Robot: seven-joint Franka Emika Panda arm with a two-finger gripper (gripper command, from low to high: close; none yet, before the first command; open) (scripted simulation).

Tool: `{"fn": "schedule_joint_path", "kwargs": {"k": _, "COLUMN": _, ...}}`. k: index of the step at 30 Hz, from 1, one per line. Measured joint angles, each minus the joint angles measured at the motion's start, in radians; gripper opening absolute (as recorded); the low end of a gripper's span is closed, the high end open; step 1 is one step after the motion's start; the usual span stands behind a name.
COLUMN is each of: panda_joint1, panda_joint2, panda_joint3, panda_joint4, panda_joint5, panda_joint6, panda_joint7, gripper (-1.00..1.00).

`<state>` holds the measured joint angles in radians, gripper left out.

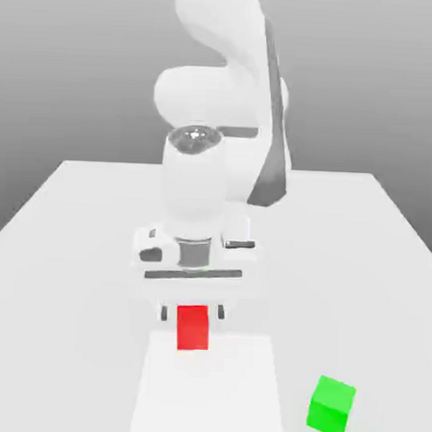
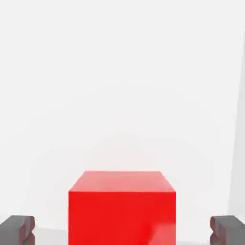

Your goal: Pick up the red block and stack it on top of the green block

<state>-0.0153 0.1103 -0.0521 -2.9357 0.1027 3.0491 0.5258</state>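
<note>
The red block [image 1: 192, 327] [image 2: 122, 210] rests on the white table [image 1: 68, 248], in front of the arm's base. My gripper [image 1: 193, 313] [image 2: 122, 230] is lowered over it and stands open, one dark fingertip [image 2: 16, 230] on each side of the cube. In the hand view a clear gap separates each fingertip from the block's sides. The green block [image 1: 331, 407] sits by itself near the table's front edge, toward the exterior view's right, well apart from the red block.
The white arm [image 1: 216, 96] rises behind the gripper at the middle of the table. A brighter rectangular patch [image 1: 230, 388] lies on the table surface beneath and in front of the red block.
</note>
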Motion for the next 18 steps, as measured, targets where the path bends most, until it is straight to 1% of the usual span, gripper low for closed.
{"fn": "schedule_joint_path", "kwargs": {"k": 2, "panda_joint1": -0.018, "panda_joint2": 0.049, "panda_joint3": 0.023, "panda_joint4": 0.003, "panda_joint5": 0.014, "panda_joint6": 0.043, "panda_joint7": -0.007, "gripper": 0.0}}
{"fn": "schedule_joint_path", "kwargs": {"k": 3, "panda_joint1": -0.022, "panda_joint2": 0.061, "panda_joint3": 0.028, "panda_joint4": 0.004, "panda_joint5": 0.017, "panda_joint6": 0.054, "panda_joint7": -0.009, "gripper": -1.0}}
{"fn": "schedule_joint_path", "kwargs": {"k": 10, "panda_joint1": -0.024, "panda_joint2": 0.058, "panda_joint3": 0.029, "panda_joint4": 0.004, "panda_joint5": 0.013, "panda_joint6": 0.051, "panda_joint7": -0.006, "gripper": -1.0}}
{"fn": "schedule_joint_path", "kwargs": {"k": 18, "panda_joint1": -0.017, "panda_joint2": -0.119, "panda_joint3": -0.006, "panda_joint4": -0.014, "panda_joint5": -0.074, "panda_joint6": -0.104, "panda_joint7": 0.052, "gripper": -1.0}}
